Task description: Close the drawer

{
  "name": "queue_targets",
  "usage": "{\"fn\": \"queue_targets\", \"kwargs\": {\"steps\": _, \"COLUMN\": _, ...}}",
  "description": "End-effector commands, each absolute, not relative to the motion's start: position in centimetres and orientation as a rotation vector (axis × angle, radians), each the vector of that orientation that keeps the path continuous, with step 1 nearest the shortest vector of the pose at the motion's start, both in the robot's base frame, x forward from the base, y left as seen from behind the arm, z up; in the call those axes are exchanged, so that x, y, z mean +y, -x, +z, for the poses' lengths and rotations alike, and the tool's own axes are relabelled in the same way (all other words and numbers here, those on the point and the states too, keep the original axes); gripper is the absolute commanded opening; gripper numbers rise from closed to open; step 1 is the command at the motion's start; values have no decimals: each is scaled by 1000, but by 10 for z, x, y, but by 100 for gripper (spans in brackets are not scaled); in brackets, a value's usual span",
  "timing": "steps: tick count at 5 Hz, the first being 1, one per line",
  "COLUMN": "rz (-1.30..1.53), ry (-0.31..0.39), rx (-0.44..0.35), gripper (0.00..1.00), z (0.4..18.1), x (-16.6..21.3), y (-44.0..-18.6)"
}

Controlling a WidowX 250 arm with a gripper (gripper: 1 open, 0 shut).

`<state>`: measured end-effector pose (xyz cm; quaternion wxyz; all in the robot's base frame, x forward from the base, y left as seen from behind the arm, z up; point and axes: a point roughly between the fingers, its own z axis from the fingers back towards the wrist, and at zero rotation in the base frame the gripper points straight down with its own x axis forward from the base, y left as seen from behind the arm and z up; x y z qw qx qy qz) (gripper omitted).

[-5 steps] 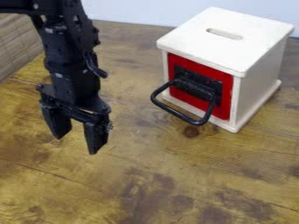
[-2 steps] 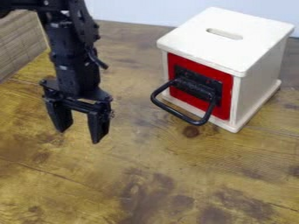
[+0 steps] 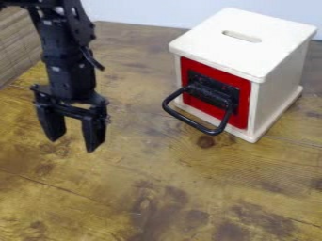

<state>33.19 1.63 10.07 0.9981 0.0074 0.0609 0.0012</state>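
Observation:
The drawer (image 3: 216,90) has a red front with a dark centre panel and a large black loop handle (image 3: 194,109). It sits in a cream wooden cube box (image 3: 244,56) with a slot in its top, at the upper right. The red front lies about level with the box face. My black gripper (image 3: 72,138) hangs over the wooden table at the left, well left of the handle. Its two fingers point down, spread apart and empty.
The worn wooden table (image 3: 176,188) fills the view. A pale wall runs along the back edge. A ribbed surface (image 3: 15,42) shows at the far left.
My gripper has moved left and slightly up, away from the drawer. The drawer and box have not moved.

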Motion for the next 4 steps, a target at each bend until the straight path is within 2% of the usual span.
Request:
{"fn": "queue_targets", "kwargs": {"steps": 1, "rz": -3, "ry": 0, "rx": 33, "gripper": 100, "z": 130, "x": 21, "y": -325}}
{"fn": "queue_targets", "kwargs": {"steps": 3, "rz": -50, "ry": 3, "rx": 35, "gripper": 100, "z": 131, "x": 10, "y": -317}}
{"fn": "queue_targets", "kwargs": {"steps": 4, "rz": -18, "ry": 0, "rx": 43, "gripper": 100, "z": 123, "x": 11, "y": -318}}
